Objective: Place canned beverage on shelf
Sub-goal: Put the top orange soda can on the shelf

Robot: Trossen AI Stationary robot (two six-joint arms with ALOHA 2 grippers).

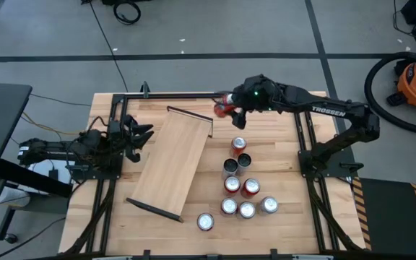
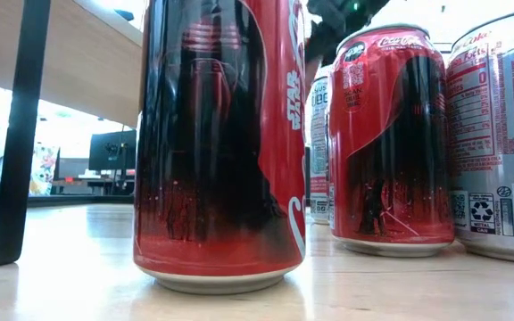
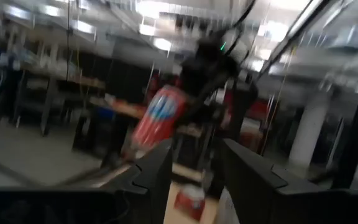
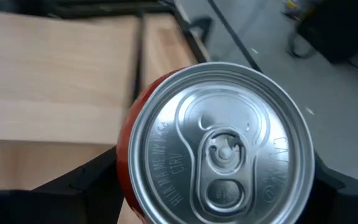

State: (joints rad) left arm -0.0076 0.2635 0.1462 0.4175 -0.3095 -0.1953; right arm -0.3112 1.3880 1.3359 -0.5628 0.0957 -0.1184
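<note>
The right gripper [image 1: 227, 108] is clamped on a red can [image 1: 224, 109], held in the upper centre of the high view, just beside the upper right corner of the shelf [image 1: 170, 162]. In the right wrist view the can [image 4: 219, 149] fills the frame top-on, silver lid and pull tab facing the camera, with a dark finger [image 4: 79, 180] at each side and the pale shelf [image 4: 48, 93] behind it. The shelf lies diagonally across the table [image 1: 280, 155], a dark bar at each short end. A cluster of cans [image 1: 238, 184] stands right of the shelf, lower centre. The left gripper [image 1: 137, 137] waits at the left of the frame, fingers spread apart and empty.
</note>
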